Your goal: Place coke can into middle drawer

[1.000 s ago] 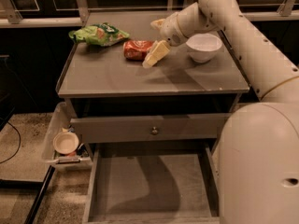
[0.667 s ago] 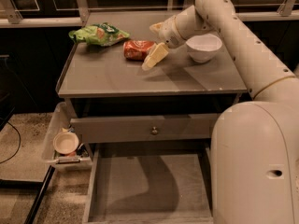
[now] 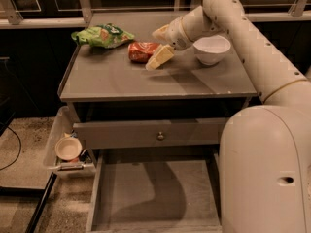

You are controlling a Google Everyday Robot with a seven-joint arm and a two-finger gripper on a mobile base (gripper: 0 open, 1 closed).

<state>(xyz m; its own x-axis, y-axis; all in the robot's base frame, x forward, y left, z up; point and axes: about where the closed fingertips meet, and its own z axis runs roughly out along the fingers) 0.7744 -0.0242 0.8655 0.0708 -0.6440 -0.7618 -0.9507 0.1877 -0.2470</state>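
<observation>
Grey tabletop (image 3: 121, 81) up top, middle drawer (image 3: 146, 198) pulled out below. Arm's edged left vs 1 s ago. Gripper (image 3: 159, 45) hangs w/ fingers spread at right end of coke can (image 3: 141, 51). Can's unmoved on tabletop.

The big white arm (image 3: 243, 47) comes up from the round body (image 3: 262, 174) on the right. It bends at the top and reaches down to the left. At its end the gripper (image 3: 153, 49) points left and down, in the upper middle of the view. Its two fingers (image 3: 161, 56) are spread wide apart.
</observation>
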